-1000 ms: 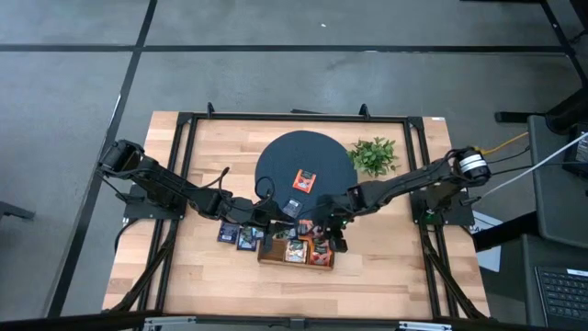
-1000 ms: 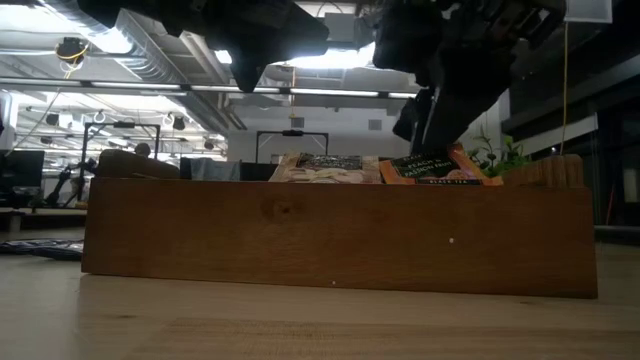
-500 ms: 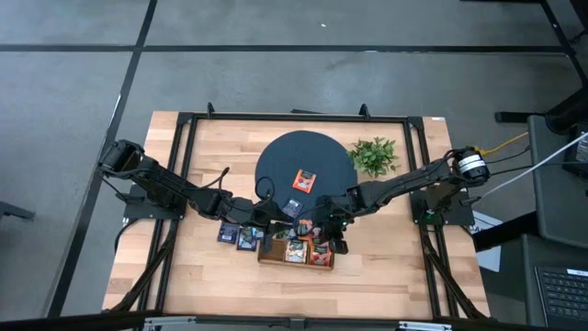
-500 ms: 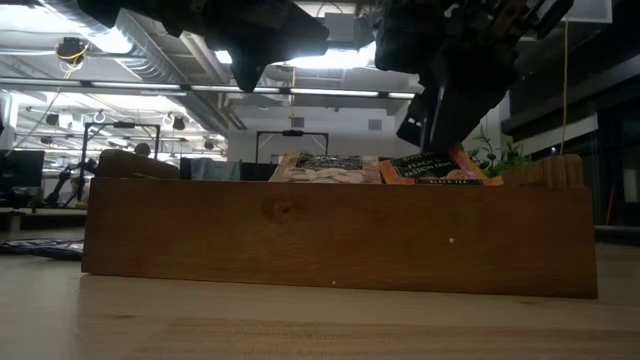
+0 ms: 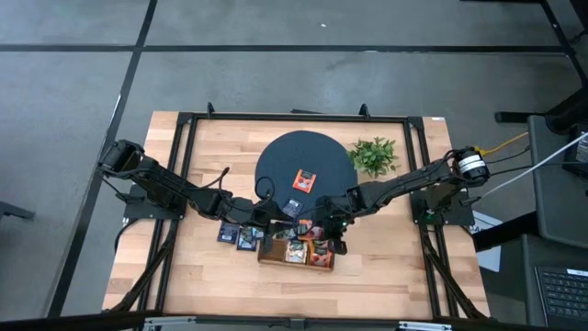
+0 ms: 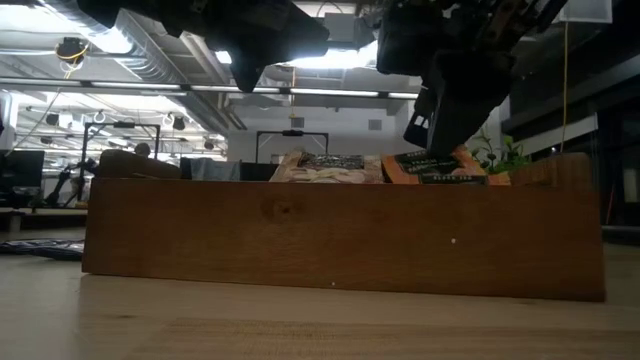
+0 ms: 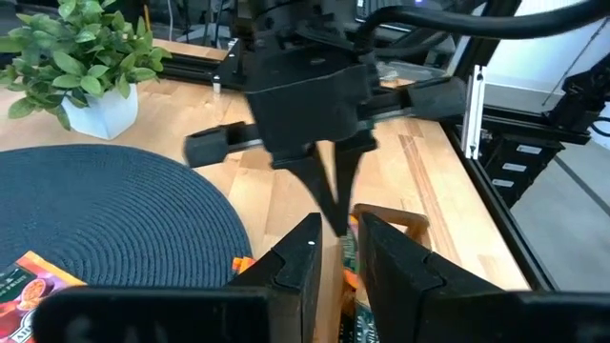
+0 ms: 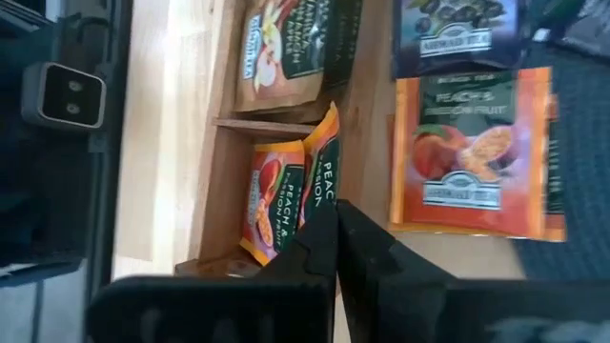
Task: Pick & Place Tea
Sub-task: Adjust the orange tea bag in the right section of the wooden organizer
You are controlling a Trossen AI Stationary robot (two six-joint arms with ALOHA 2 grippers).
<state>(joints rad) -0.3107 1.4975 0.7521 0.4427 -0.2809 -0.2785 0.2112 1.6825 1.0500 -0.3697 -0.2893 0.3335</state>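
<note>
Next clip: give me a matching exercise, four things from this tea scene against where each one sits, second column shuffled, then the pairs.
Things
1. orange sachet
2. plant
3. right tool
4. two dark sachets

Places
A. on the bare wood beside the wooden tray's end on the left arm's side
B. on the round dark mat
C. over the tray's end on the right arm's side, fingers together
D. at the mat's edge on the right arm's side

Pairs: 1-B, 2-D, 3-C, 4-A
</note>
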